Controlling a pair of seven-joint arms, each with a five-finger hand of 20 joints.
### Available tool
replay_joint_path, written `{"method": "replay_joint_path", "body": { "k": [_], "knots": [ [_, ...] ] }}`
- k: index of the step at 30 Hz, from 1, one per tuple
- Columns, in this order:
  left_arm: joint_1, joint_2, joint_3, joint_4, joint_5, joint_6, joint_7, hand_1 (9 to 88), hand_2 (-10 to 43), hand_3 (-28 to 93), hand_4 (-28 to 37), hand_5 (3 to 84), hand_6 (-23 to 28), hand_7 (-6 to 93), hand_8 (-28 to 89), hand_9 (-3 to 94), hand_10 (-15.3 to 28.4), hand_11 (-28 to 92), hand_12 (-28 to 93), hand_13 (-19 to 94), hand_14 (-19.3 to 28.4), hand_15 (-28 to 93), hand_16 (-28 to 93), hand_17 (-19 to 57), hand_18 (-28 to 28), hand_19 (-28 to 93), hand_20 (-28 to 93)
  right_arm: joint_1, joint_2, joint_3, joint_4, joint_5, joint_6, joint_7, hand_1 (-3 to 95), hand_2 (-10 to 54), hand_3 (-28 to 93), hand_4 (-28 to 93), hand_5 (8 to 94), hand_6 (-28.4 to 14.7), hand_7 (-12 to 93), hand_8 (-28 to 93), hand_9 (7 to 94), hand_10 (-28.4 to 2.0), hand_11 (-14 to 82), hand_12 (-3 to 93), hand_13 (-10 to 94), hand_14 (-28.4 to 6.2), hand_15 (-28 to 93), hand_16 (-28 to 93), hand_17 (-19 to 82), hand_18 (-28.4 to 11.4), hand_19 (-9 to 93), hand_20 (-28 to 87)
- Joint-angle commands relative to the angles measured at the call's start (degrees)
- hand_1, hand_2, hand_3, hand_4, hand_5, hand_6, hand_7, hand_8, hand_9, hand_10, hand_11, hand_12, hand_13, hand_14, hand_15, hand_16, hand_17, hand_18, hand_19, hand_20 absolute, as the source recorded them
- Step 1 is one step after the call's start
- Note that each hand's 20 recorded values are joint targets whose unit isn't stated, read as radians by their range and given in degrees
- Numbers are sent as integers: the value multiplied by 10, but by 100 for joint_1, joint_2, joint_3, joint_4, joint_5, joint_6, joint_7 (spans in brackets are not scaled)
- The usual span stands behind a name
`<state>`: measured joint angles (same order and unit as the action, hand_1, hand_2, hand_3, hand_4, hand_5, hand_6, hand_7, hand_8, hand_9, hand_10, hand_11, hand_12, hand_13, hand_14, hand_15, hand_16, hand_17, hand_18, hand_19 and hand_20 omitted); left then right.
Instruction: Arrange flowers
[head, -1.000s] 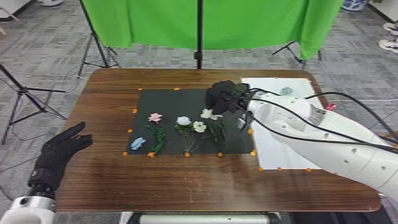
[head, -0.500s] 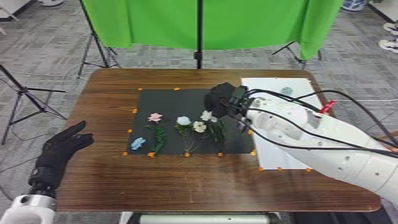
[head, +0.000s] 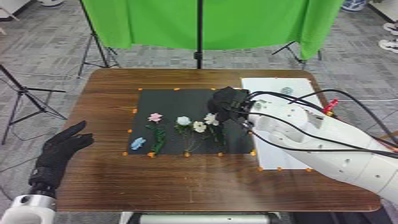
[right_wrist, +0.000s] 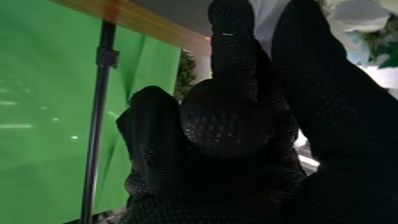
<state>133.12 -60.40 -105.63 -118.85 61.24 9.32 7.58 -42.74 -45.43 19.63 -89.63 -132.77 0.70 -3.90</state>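
Arranging looks well along | pink bloom (head: 155, 117), blue bloom (head: 138, 143) and three white blooms (head: 183, 121) lie on the mat (head: 182, 102) atop the worktop (head: 178, 187) | left robot hand (head: 62, 149) partly spread; right robot hand (head: 227, 102) by the whites, grip I can't tell | spacing perhaps left

My head view looks forward and down from above the near side of the tabletop (head: 178, 187), far enough back to take in all of it, plus floor (head: 53, 55) and green cloth (head: 147, 22) beyond. My left fingers (head: 64, 145) and right fingers (head: 224, 104) both fall inside it.

The right wrist view sits very close, looking from my wrist along those right fingers (right_wrist: 233, 60) and past them to the cloth. Both views share the right fingers, the cloth and the black pole (head: 199, 32); the blurred brown strip (right_wrist: 147, 22) up close may be the tabletop's edge.
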Motion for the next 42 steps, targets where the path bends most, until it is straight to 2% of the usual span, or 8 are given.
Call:
{"method": "replay_joint_path", "body": {
  "k": [1,4,8,12,14,22,30,42],
  "knots": [
    [47,-33,7,26,13,-52,-49,307,85,689,-130,379,61,87,-59,440,146,200,96,369,186,179,-21,61,126,151,141,55,136,52,-89,-224,-277,-52,516,-95,638,-230,668,58,318,-6,762,-74,117,319,858,-5,676,349,590,-133,932,640],
    [53,-44,3,23,13,-40,-49,308,84,688,-130,380,62,86,-59,440,146,200,96,368,187,179,-22,61,126,151,142,29,160,126,-126,-204,-386,-9,508,-95,641,-231,656,59,317,-11,750,-76,130,306,857,-5,677,348,588,-134,932,640],
    [69,-35,0,10,18,-40,-54,308,84,689,-128,380,62,86,-59,440,146,201,96,369,186,179,-21,61,126,151,142,25,199,185,-178,-155,-448,9,457,-95,704,-237,628,67,270,-33,734,-81,161,270,851,-6,677,350,584,-135,932,637],
    [84,-50,-2,1,23,-19,-41,308,83,688,-128,379,62,86,-58,440,146,201,97,370,186,181,-21,61,126,151,142,46,232,221,-262,-194,-632,3,424,-95,739,-233,606,75,241,-131,724,-86,183,228,850,-7,676,349,582,-136,932,634],
    [87,-51,-2,-3,23,-18,-49,308,83,689,-127,379,62,86,-58,440,145,200,96,370,187,181,-22,61,126,151,142,40,256,288,-317,-163,-756,-7,418,-95,741,-234,597,76,240,-140,719,-89,183,223,849,-9,674,349,579,-138,932,633],
    [89,-51,-17,-2,24,-23,-42,309,81,688,-127,379,61,87,-58,440,146,200,96,370,186,181,-22,61,126,151,141,-1,415,877,-728,259,-1705,12,393,-95,738,-237,568,74,225,-144,713,-93,176,214,848,-13,659,346,570,-147,932,617],
    [105,-48,-28,-16,25,-15,-60,310,81,688,-127,379,61,86,-59,440,146,201,96,371,186,182,-22,60,126,151,141,-154,500,1301,-816,585,-1756,25,385,-95,736,-237,569,75,219,-142,730,-95,177,215,856,-16,645,343,564,-151,932,599],
    [67,-31,-3,7,22,-47,-52,311,81,687,-127,379,61,87,-59,440,145,201,96,371,186,181,-22,60,126,150,142,-77,422,626,-740,-102,-1668,-103,376,-95,730,-230,570,71,216,-139,724,-97,175,217,856,-18,642,346,563,-153,932,597]
  ]
}}
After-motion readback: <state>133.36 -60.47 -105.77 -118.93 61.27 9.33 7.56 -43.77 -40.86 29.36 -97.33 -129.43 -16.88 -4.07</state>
